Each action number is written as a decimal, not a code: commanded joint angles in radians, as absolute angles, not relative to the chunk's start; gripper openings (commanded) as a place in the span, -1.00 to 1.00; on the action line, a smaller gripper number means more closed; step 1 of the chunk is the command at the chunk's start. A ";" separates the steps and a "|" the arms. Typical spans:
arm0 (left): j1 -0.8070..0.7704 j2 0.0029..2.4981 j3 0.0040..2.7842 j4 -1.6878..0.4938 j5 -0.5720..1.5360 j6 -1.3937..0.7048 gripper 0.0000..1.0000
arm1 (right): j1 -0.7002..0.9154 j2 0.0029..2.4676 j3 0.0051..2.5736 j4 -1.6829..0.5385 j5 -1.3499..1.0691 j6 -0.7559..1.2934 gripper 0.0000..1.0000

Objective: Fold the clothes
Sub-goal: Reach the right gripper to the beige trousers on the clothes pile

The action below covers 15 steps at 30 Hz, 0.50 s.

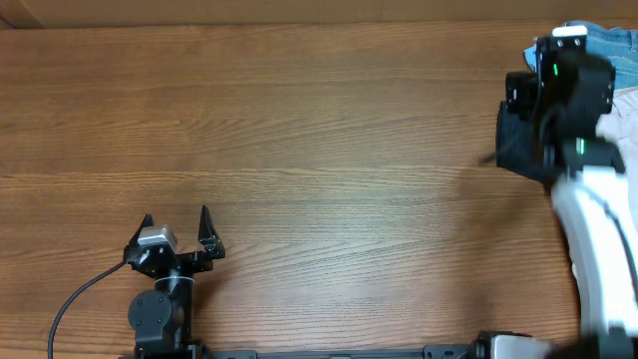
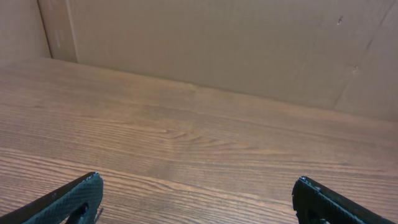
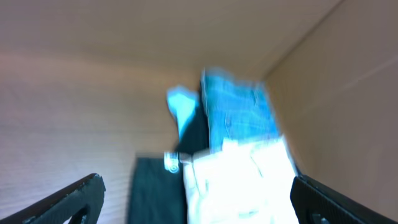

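1. Right fingers (image 3: 78, 198), black, sit nearest the lens in the right wrist view. They are spread wide apart at the two lower corners, with nothing between them.
2. The clothes (image 3: 239, 183), a pale garment, lie ahead of these fingers on the counter (image 1: 319, 150). In the picture they fall between the two tips, closer to the right-hand one. No contact with either tip is visible.
3. Behind the pale garment lies blue denim (image 3: 239, 112), and a black garment (image 3: 152, 190) lies beside it on the left.
4. This whole view is blurred. Seams and edges cannot be read, and the pale garment's lower part is cut off by the frame.
5. From overhead, the right arm (image 1: 573, 90) covers most of the pile at the far right edge of the counter. Only a pale strip of the clothes (image 1: 628, 103), a corner of denim (image 1: 610, 40) and part of the black garment (image 1: 518, 145) show. The right fingers themselves cannot be made out under the arm.
6. Left fingers (image 1: 205, 225) are parted and empty at the near left of the counter, well apart from the clothes.
7. The left wrist view shows both tips (image 2: 74, 200) over bare wood, facing a cardboard wall (image 2: 217, 43).
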<state>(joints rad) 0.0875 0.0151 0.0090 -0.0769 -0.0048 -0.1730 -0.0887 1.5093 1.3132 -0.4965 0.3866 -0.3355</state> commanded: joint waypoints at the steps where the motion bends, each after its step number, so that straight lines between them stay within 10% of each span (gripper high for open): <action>1: 0.093 0.005 0.005 -0.076 -0.010 -0.150 1.00 | -0.093 1.629 1.430 -0.556 0.420 -0.342 1.00; 15: 0.093 0.005 0.005 -0.076 -0.010 -0.150 0.99 | -0.147 1.970 1.433 -0.471 0.709 -0.426 1.00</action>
<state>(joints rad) 0.0875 0.0151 0.0090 -0.0772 -0.0048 -0.1730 -0.1295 1.9362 1.4075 -0.4644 0.6308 -0.4129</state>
